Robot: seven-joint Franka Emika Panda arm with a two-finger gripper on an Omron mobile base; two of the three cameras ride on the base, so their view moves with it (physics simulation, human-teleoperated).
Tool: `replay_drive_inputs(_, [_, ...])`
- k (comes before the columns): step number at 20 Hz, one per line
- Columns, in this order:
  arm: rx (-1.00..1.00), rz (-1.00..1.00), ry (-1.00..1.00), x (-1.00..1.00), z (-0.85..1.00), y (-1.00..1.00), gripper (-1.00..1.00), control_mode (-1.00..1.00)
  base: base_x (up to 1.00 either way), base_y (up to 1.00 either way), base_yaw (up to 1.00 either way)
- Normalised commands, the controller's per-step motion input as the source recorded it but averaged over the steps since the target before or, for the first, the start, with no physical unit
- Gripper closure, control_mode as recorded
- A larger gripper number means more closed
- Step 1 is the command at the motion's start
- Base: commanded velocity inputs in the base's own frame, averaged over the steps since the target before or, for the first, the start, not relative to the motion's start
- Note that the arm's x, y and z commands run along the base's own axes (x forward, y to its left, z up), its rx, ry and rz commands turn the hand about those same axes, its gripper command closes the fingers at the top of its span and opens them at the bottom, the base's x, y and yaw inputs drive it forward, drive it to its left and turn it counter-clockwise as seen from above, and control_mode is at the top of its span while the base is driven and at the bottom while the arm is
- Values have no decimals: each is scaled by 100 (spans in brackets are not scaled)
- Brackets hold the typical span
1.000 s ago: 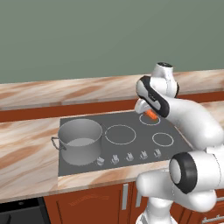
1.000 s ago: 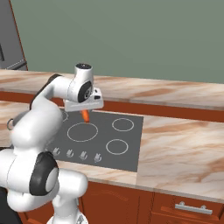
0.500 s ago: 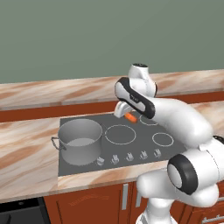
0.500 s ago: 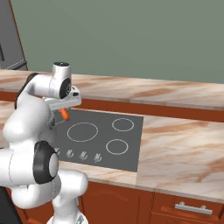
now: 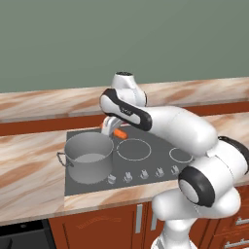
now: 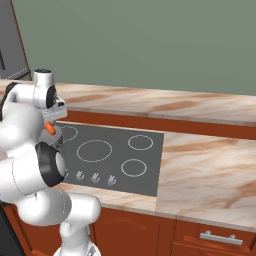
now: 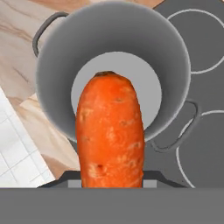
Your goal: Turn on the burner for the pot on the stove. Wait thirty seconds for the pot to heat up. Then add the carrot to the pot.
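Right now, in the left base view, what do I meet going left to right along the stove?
pot → carrot held in the tool → middle ring marking → right ring marking

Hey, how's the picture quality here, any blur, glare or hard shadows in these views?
Left base view: flat, even rendered light, no glare on the pot, edges crisp. Right base view: equally sharp, soft shading on the stove. Hand view: the carrot looms huge from closeness and looks slightly soft, the pot's inside evenly grey.
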Motion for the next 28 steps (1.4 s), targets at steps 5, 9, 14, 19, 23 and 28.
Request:
replay_drive_inputs(5, [-7, 9, 1, 4, 0, 59, 100, -100, 0, 0, 0])
replay_drive_inputs(9, [-11, 0, 0, 14, -11, 32, 100, -100, 0, 0, 0])
replay_drive_inputs(14, [-11, 0, 1, 8, -39, 15, 100, -100, 0, 0, 0])
replay_drive_inputs(19, [-7, 0, 2, 0, -46, 23, 100, -100, 0, 0, 0])
replay_drive_inputs(23, [-1, 0, 1, 0, -37, 30, 100, -100, 0, 0, 0])
replay_drive_inputs(28, [0, 0, 3, 16, -11, 5, 100, -100, 0, 0, 0])
